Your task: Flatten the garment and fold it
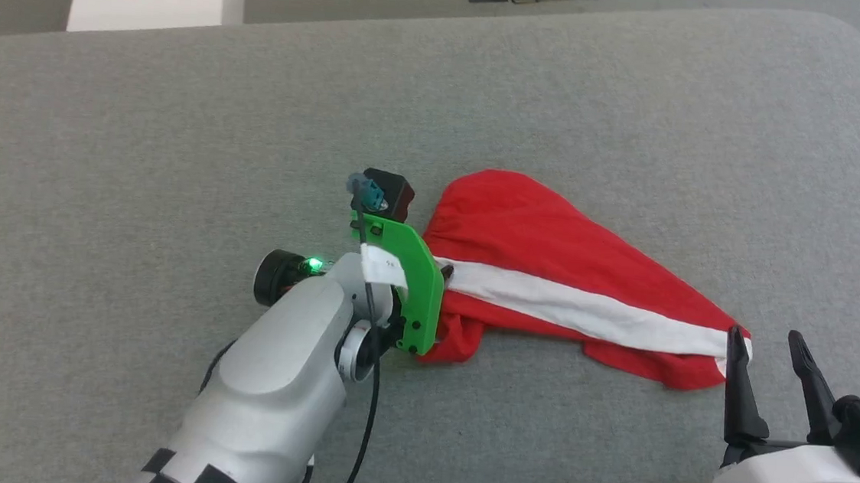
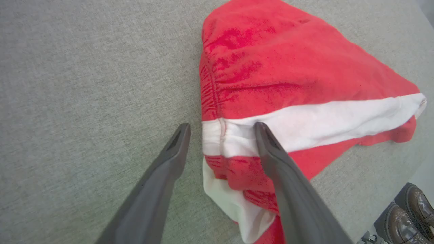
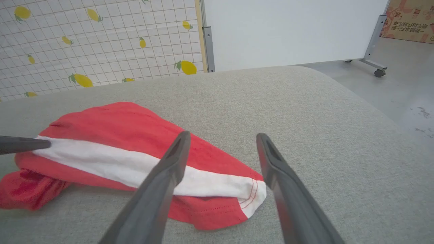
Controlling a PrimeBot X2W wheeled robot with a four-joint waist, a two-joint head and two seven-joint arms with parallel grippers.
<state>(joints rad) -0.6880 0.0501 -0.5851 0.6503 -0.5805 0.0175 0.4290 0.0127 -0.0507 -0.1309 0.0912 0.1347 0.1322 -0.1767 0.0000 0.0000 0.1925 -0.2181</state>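
The left gripper (image 2: pixel 222 135) stands open, straddling the gathered end of the garment (image 1: pixel 553 236), which lies crumpled on the grey cushion (image 1: pixel 177 137). The right gripper (image 1: pixel 763 344), also open, hovers at the opposite white-banded corner. A pair of brown shoes (image 2: pixel 407 217) stands beside the cushion.

The garment (image 1: pixel 544 250) lies on the cushion (image 1: pixel 179 114), right of its middle and toward the near side, its long axis running left to right. The left gripper (image 2: pixel 222 126) sits at the garment's left end, one finger over the band and the other over bare cushion. The right gripper (image 1: pixel 764 338) is at the garment's near right corner. Behind the cushion stands a wheeled partition (image 3: pixel 288 30), with a patterned wall (image 3: pixel 95 40) to its left and a cardboard box (image 3: pixel 412 17) far right. A pair of shoes (image 2: pixel 407 217) stands on the floor off the cushion's edge.
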